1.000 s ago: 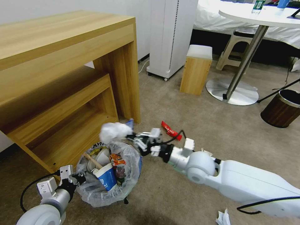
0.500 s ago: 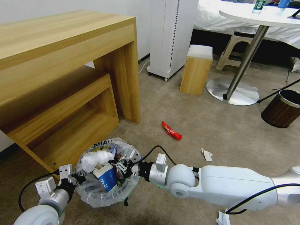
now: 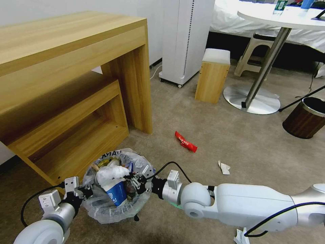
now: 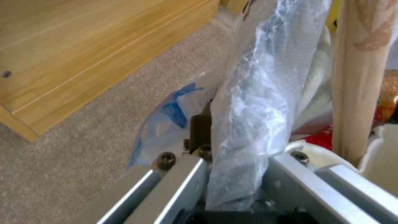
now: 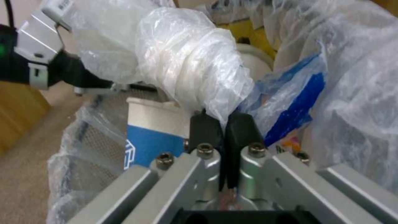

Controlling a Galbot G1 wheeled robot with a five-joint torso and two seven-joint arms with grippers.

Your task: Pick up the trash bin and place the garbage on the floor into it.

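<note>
The trash bin (image 3: 101,211), lined with a crinkled clear bag, stands on the beige floor (image 3: 210,135) beside the desk. It holds a blue-white paper cup (image 3: 115,195), a wooden stick (image 4: 360,77) and wrappers. My left gripper (image 3: 82,194) is shut on the bin's near-left rim, with the liner (image 4: 248,102) pinched between its fingers. My right gripper (image 3: 136,179) is inside the bin's mouth, shut on a crumpled white plastic wad (image 5: 186,68) lying over the cup. Garbage on the carpet: a red wrapper (image 3: 185,141) and two paper scraps (image 3: 223,167), (image 3: 242,236).
A wooden desk (image 3: 67,67) with a lower shelf rises just behind the bin. A white tower unit (image 3: 186,37), a wooden stool (image 3: 212,76), a round table's metal base (image 3: 252,99) and a brown bin (image 3: 304,117) stand farther back. Open carpet lies between them.
My right arm swung from above the bin's far rim down into the bin, carrying the white plastic wad. The left gripper and the bin stayed put.
</note>
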